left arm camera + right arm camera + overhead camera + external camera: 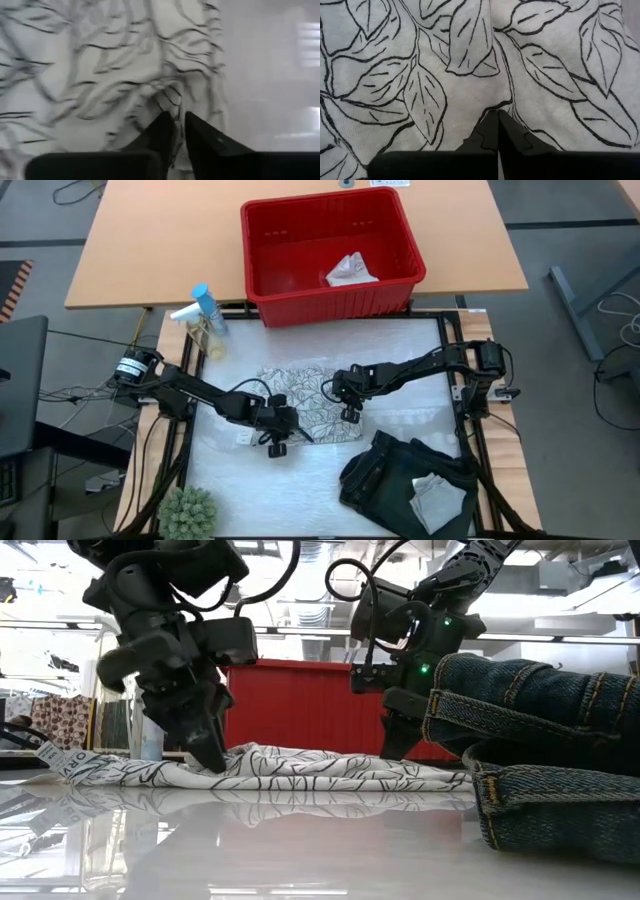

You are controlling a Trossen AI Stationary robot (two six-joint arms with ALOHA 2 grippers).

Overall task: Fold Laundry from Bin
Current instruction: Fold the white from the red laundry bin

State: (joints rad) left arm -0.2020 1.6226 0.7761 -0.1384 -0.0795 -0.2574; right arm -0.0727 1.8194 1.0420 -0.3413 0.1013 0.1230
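Observation:
The white-grey leaf-patterned cloth (310, 402) lies spread and rumpled on the white table top, mid-table. My left gripper (283, 432) is shut on its near left part, and my right gripper (350, 408) is shut on its right part. The red bin (330, 250) stands beyond the table's far edge with a small whitish cloth (350, 272) lying on its floor. A dark denim garment (400, 475) lies heaped at the near right, with a grey cloth (440, 502) on top of it. My left gripper pinches a small puckered fold of the leaf-patterned cloth (167, 100) between its two fingertips (162, 127), slanting down from the table's left. The cloth around it rests on the table (215, 768). My right gripper comes down on the cloth slanting from the table's right, its fingertips (490, 127) shut with a small tuck of cloth (496, 106) at their ends. The cloth lies slack on the table around them (400, 765).
A blue-capped spray bottle (205, 315) lies at the far left corner, and a green plant (188, 515) sits at the near left corner. The denim heap (540, 770) fills the near right. Bare table (230, 480) lies in front of the cloth.

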